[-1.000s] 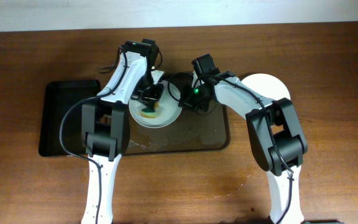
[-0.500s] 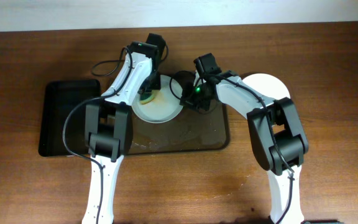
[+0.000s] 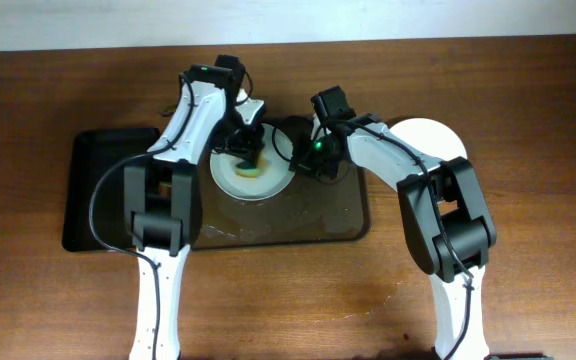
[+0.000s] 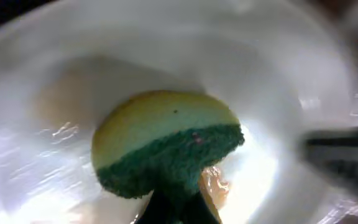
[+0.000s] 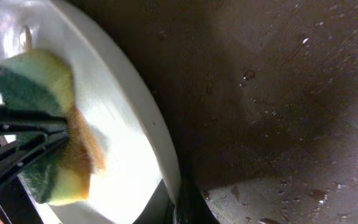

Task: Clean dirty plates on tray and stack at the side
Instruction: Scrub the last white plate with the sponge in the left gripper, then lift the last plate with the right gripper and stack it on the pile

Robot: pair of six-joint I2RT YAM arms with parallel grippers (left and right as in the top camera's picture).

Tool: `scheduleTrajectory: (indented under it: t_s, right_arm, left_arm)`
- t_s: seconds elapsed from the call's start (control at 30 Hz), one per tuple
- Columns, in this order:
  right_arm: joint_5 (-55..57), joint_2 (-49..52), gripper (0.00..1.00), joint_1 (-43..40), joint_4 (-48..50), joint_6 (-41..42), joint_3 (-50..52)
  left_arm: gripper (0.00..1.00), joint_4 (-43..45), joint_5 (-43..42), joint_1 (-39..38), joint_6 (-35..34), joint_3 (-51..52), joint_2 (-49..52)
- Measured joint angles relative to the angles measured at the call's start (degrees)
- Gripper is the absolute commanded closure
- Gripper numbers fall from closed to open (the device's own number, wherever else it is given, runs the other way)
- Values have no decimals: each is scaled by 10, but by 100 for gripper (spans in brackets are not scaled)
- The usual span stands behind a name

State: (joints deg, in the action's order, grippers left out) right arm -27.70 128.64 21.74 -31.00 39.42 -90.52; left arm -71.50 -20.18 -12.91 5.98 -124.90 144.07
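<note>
Since half a second ago the left gripper [image 3: 244,152] has swung back off the rim of the round white plate [image 3: 265,187] toward its middle, dragging the yellow-and-green sponge [image 3: 245,165] along. That looks like another scrubbing stroke. An orange-brown smear [image 4: 211,186] shows beside the sponge, so I judge this plate not yet clean. It sits in the back middle of the dark wet tray [image 3: 328,215], seen from overhead. The left gripper's jaws are pressed together on the sponge, green side toward them. The right gripper [image 3: 301,160] appears clamped on the plate's rim toward the tray's right end, steadying it. One clean white plate [image 3: 436,135] lies on the table just beside the tray's right end.
</note>
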Motion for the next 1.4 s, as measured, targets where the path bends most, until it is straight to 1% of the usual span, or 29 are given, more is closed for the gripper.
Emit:
scheduleTrajectory:
  t_s: [0.07,0.13,0.2,0.27,0.33,0.43,0.5,0.57,0.67,0.73,0.83,0.93,1.0,1.07,1.17,1.3,1.4]
  right_arm:
    - [1,0,96,0,0,5,0]
    - [2,0,96,0,1,10,0]
    - [2,0,96,0,2,9,0]
    - [2,0,96,0,4,8,0]
    - [2,0,96,0,7,7,1]
    - [-4,0,96,-2,16,-14,3]
    - [2,-10,96,-2,3,-35,9]
    - [35,-38,96,-2,-37,-55,16]
    - [130,-138,96,-2,-126,-84,18]
    - [231,-234,96,-2,-206,-96,17]
    - [358,-320,96,0,-263,-99,17]
    - [498,-370,96,29,-280,-101,17]
    - [578,-374,96,64,-282,-101,17]
    - [678,-362,96,121,-282,-103,17]
    - [820,-316,96,194,-286,-105,17]
    - [926,-266,96,256,-289,-106,17]
    - [972,-263,96,274,-289,-104,17]
  left_arm:
    - [100,27,-103,17,12,3,12]
    - [100,36,-174,37,20,4,25]
    - [100,13,-210,54,22,-11,35]
    - [100,-29,-219,68,22,-87,46]
    - [100,-65,-202,86,3,-204,46]
    - [100,-146,-119,114,-36,-376,43]
    - [100,-212,-55,130,-50,-441,40]
    - [100,-247,-6,136,-56,-464,40]
    - [100,-251,32,136,-59,-464,40]
    - [100,-252,42,136,-60,-464,40]
    - [100,-251,51,136,-61,-464,40]
    - [100,-252,70,136,-61,-464,40]
    - [100,-252,76,136,-61,-464,40]
    - [100,-252,83,136,-61,-464,40]
    - [100,-252,87,136,-61,-464,40]
    - [100,-252,89,136,-61,-464,40]
    - [100,-252,89,136,-61,-464,40]
